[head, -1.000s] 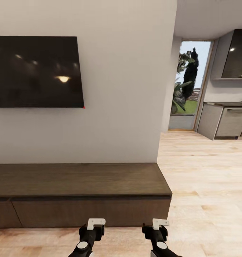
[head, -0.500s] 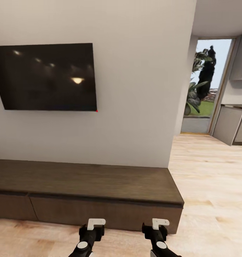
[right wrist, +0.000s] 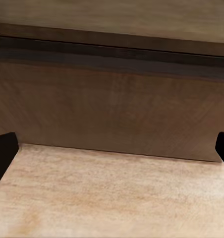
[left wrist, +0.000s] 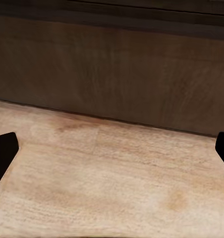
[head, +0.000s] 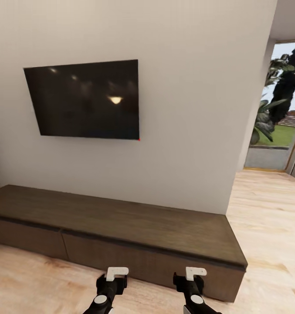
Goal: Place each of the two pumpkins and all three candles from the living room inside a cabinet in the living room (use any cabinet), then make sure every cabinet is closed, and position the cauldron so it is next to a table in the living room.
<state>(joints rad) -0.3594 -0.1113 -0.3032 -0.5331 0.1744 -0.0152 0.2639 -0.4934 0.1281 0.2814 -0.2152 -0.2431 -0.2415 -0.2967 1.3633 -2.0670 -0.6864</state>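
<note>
White wall and a black TV (head: 88, 100) filled your forward view, with the cabinet (head: 121, 222) low along that wall, its fronts all flush and shut. Your left gripper (head: 116, 273) and right gripper (head: 195, 273) hung spread and empty just before it. You probably needed to turn and find the pumpkins first, keeping both arms tucked.
</note>
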